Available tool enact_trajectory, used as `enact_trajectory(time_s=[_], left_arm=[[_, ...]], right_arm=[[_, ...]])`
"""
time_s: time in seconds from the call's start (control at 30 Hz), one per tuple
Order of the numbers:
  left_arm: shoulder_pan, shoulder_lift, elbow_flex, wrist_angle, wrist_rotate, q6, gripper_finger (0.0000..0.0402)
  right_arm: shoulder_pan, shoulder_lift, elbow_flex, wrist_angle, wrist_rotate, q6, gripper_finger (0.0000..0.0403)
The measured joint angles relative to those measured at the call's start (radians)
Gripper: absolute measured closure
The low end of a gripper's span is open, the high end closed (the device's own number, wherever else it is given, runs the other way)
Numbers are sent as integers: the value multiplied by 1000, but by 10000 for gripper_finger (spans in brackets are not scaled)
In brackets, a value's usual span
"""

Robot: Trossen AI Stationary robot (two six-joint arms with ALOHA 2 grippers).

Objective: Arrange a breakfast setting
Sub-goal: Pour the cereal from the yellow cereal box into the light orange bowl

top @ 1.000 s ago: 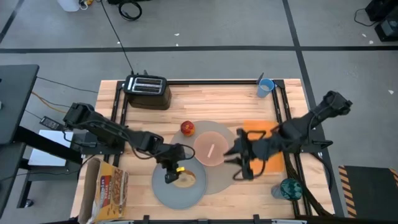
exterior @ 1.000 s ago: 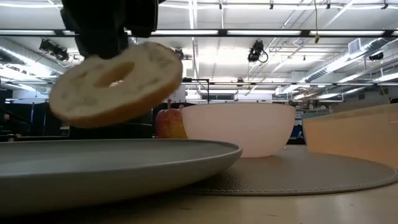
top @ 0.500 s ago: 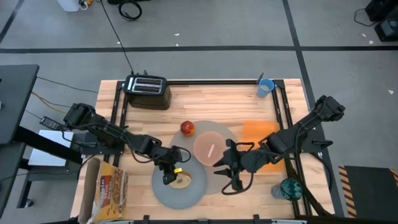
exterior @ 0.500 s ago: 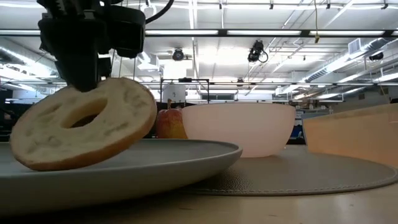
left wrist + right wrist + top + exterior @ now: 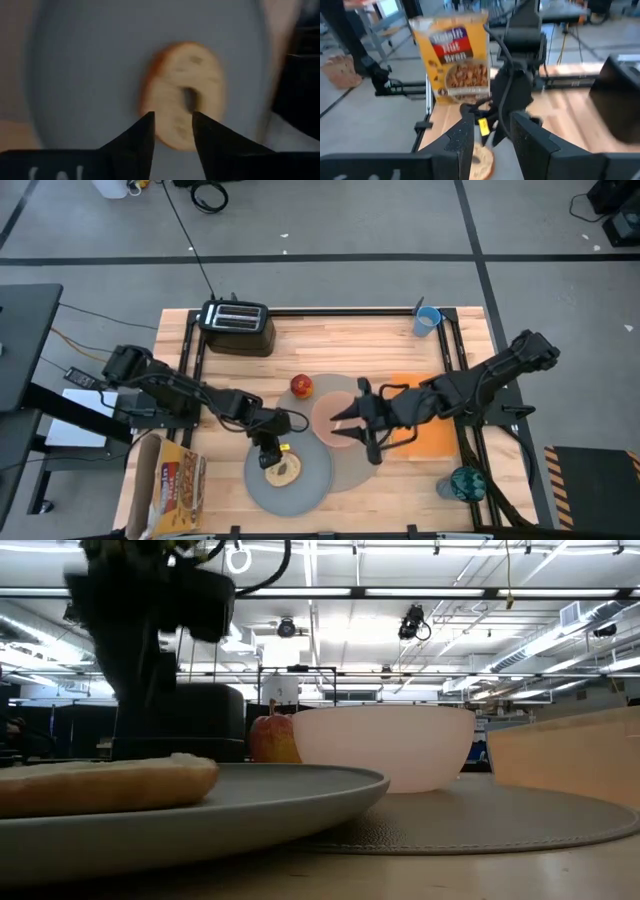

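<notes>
Bagel point(image 5: 284, 471) flat on grey plate point(image 5: 311, 485); left gripper point(image 5: 268, 459) open above.

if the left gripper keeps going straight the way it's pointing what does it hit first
Most likely the bagel. The left gripper points down at it, open, fingers above its near edge, as it lies flat on the grey plate. The gap is hard to judge.

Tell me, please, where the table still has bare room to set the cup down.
Free wood lies between the toaster and the blue cup, along the table's far edge. The middle is crowded: apple, bowl, plate with the bagel, and both grippers, left and right.
</notes>
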Motion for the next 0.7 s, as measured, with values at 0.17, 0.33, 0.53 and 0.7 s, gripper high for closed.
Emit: enact_trajectory(time_s=[0.17, 0.33, 0.53, 0.7], left_arm=[[5, -54, 145, -146, 191, -147, 250], [-99, -92, 347, -292, 278, -326, 253], [-239, -97, 621, -383, 333, -546, 260], [-344, -98, 824, -390, 243, -720, 260]], right_arm=[[-10, -26, 0, 22, 27, -88, 265], [-23, -20, 0, 27, 135, -70, 262], [-30, -9, 0, 24, 130, -71, 252], [-38, -1, 0, 23, 129, -67, 252]])
